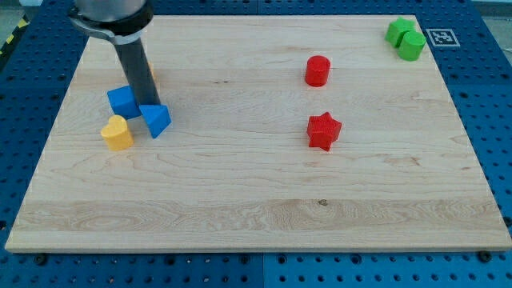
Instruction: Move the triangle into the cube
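A blue triangle block (156, 120) lies at the view's left on the wooden board (256, 200). A blue cube (122, 101) sits just up and left of it, almost touching. My tip (150, 105) comes down between them, at the triangle's top edge and right beside the cube. The dark rod rises from there to the arm at the view's top left.
A yellow heart-shaped block (117, 133) lies just below the cube. A red cylinder (318, 70) and a red star (323, 130) are right of centre. Two green blocks (406, 38) sit at the top right corner. A small orange edge shows behind the rod.
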Robot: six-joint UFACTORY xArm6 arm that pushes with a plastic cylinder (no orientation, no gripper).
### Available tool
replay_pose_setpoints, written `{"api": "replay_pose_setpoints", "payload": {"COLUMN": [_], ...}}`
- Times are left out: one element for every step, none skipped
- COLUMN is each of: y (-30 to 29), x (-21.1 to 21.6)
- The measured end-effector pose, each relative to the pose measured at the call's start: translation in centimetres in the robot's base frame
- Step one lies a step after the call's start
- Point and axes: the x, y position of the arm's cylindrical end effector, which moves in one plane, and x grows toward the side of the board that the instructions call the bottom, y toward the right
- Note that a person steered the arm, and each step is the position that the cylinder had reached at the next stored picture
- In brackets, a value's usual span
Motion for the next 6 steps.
{"api": "replay_pose_setpoints", "payload": {"y": [2.1, 7.6, 9.8, 8.0, 4.1, -0.2], "x": [-0.7, 0.4, 4.7, 5.9, 5.5, 4.8]}}
